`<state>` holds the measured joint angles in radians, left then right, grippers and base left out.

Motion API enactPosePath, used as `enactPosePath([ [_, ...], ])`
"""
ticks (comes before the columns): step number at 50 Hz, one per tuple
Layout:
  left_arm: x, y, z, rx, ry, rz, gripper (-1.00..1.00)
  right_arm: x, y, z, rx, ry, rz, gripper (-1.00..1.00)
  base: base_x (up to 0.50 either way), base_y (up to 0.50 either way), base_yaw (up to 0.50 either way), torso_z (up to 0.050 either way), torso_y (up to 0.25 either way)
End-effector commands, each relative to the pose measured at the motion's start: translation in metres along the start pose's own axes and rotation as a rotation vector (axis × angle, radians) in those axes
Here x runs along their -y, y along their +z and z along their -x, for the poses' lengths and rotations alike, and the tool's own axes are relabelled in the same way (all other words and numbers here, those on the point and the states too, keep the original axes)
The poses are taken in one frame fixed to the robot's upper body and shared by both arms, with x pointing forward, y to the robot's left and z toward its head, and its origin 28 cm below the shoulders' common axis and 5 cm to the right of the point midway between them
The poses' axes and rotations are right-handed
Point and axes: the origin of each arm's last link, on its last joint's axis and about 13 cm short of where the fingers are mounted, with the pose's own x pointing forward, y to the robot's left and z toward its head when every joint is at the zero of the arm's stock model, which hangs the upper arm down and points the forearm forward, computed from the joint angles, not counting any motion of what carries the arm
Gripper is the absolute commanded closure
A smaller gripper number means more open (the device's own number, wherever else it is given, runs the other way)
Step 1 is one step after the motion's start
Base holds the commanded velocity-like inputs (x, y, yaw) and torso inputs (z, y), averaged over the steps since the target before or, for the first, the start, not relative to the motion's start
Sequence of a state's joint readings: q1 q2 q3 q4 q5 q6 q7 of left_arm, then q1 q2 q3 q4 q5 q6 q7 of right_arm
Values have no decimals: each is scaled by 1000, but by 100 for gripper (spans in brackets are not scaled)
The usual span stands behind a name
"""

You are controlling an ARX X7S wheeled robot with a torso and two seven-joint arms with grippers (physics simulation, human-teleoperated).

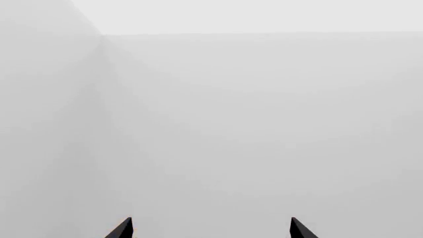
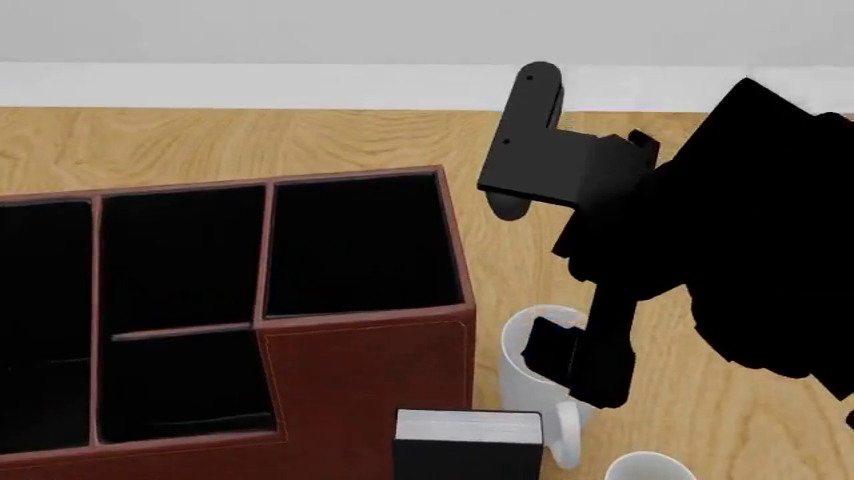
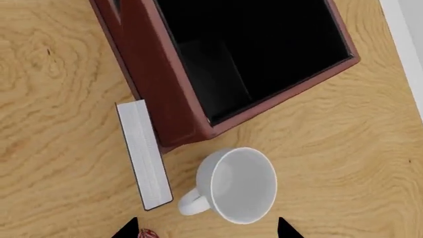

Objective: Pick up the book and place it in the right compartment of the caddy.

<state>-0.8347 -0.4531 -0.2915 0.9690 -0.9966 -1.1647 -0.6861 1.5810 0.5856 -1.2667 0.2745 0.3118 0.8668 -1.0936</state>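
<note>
The black book [image 2: 467,432] with pale page edges stands upright on the wooden table against the caddy's front right corner. In the right wrist view I see its page edges [image 3: 144,153]. The reddish-brown caddy [image 2: 367,365] has its tall, black-lined right compartment [image 2: 354,245], also seen in the right wrist view [image 3: 251,54], and it holds nothing. My right gripper [image 3: 207,230] is open and empty, hovering above a white mug [image 3: 241,183] just right of the book. My left gripper [image 1: 211,229] is open and empty, facing only bare grey walls.
The white mug [image 2: 534,345] stands right of the caddy, partly hidden by my right arm [image 2: 694,250]. A second white mug [image 2: 650,468] is at the bottom edge. A small red thing [image 3: 148,234] lies near my right fingertip. The table's back edge meets a white wall.
</note>
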Motion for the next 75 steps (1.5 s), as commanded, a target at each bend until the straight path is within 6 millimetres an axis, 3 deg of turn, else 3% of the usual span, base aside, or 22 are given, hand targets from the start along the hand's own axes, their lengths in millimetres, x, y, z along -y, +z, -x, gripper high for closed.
enactPosePath([
  [1, 0, 1, 1, 0, -1, -3, -100, -8, -12, -16, 8, 18, -18, -100, 0, 0, 0, 0, 0],
  [27, 1, 2, 1, -6, -1, -18, -100, -22, -33, -54, 124, 7, -40, -100, 0, 0, 0, 0, 0],
  [49, 0, 0, 3, -13, 5, -14, -100, -28, -49, -61, 87, 51, -26, -100, 0, 0, 0, 0, 0],
  [75, 0, -2, 1, -13, 8, -19, -100, -30, -45, -76, 77, 84, 7, -100, 0, 0, 0, 0, 0],
])
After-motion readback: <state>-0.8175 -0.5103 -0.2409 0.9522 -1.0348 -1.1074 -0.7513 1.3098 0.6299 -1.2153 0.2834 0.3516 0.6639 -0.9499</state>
